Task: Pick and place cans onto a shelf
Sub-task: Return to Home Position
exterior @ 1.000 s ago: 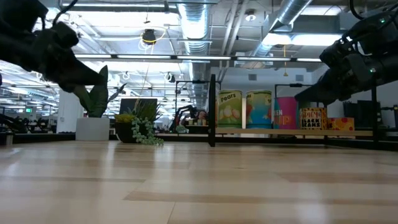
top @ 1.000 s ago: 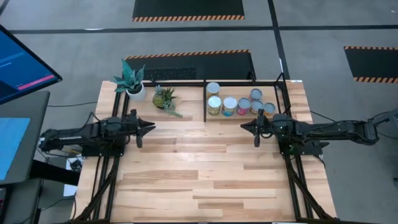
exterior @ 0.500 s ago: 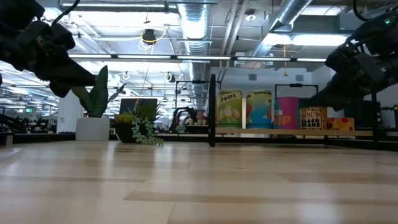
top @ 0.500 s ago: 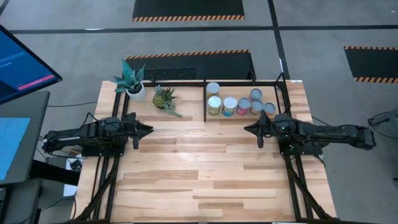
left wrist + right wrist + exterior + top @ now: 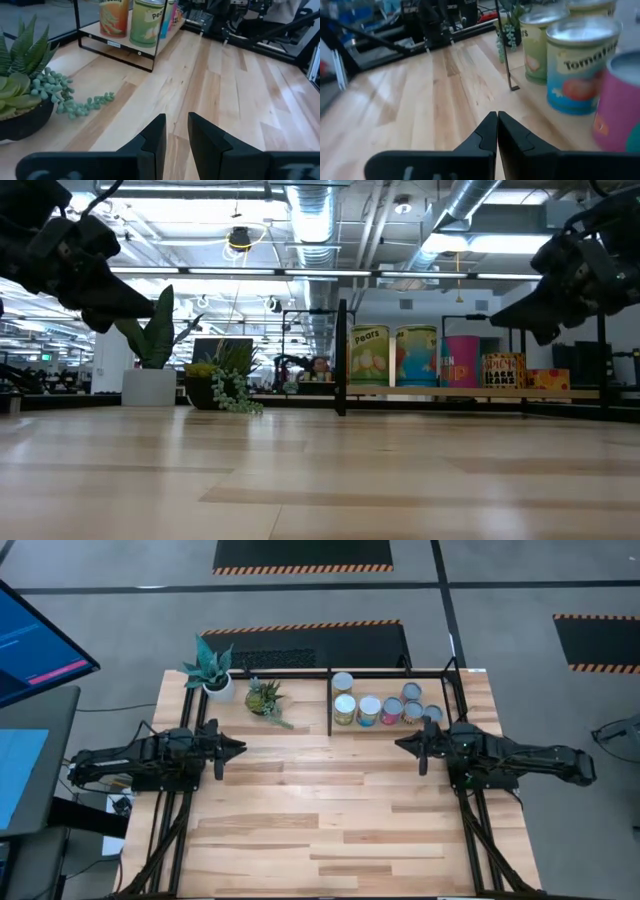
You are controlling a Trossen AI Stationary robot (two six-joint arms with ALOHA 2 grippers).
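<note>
**A:** Where are the cans (image 5: pixel 369 710) sitting?

**B:** All seven are standing inside the shelf (image 5: pixel 390 671), right of centre near the top of the table in the high view. Five are lining its front edge and two are standing behind them.

**A:** And the grippers?

**B:** The left gripper (image 5: pixel 240 745) is hanging at middle left. Its fingers are parted by a narrow slit and are gripping nothing. The right gripper (image 5: pixel 400 745) is hanging at middle right, just below the shelf's front edge, with its fingers pressed together around nothing. The two tips are pointing at each other.

**A:** How much room is showing?

**B:** A wide strip of table (image 5: pixel 320 810) is lying open between the tips, and wood is running from there down to the bottom edge. In the low view both grippers are floating well above the boards, at the upper corners.

**A:** Where is it getting tight?

**B:** The rightmost can is standing near the right arm's wrist, though apart from it. Two plants (image 5: pixel 265 697) are sitting at upper left beside the shelf's left post, and the trailing one is lying near the left gripper's tip.
</note>
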